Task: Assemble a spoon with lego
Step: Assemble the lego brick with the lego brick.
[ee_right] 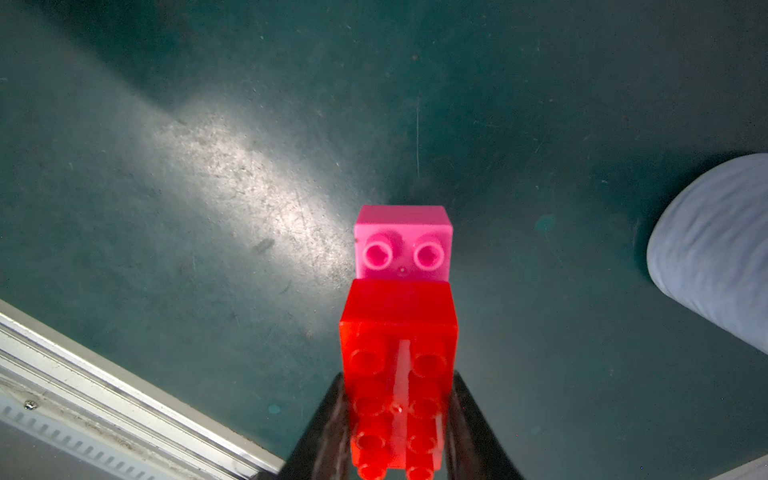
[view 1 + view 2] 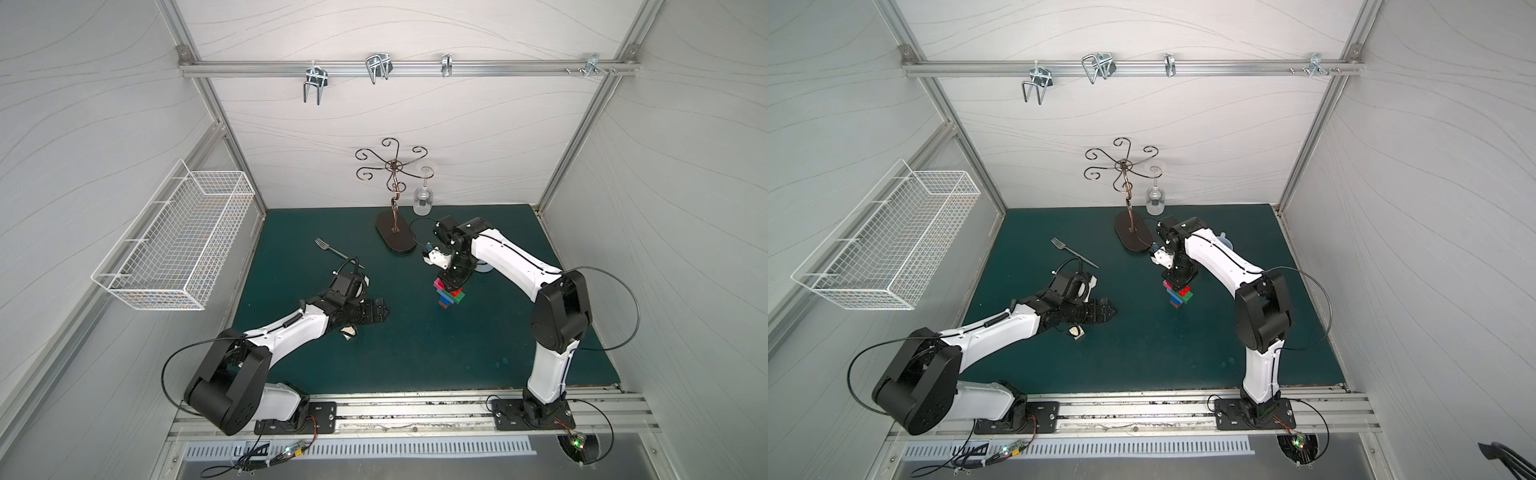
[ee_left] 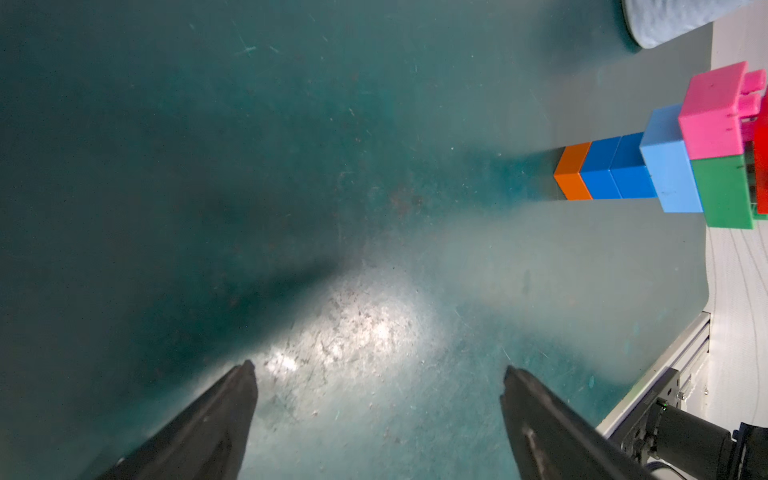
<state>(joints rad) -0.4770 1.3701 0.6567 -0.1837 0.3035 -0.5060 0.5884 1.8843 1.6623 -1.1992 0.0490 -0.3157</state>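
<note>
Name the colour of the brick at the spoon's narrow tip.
That brick is orange, clearest in the left wrist view.

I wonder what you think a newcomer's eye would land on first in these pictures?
The bright brick spoon near the middle of the green mat, held upright, orange end down, by the shut right gripper. Next, the open left gripper low over the mat to its left, and the curly wire stand at the back with a wine glass hanging upside down.

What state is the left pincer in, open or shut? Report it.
Open. In its wrist view the left pincer has its fingers wide apart, only bare mat between them, nothing held.
</note>
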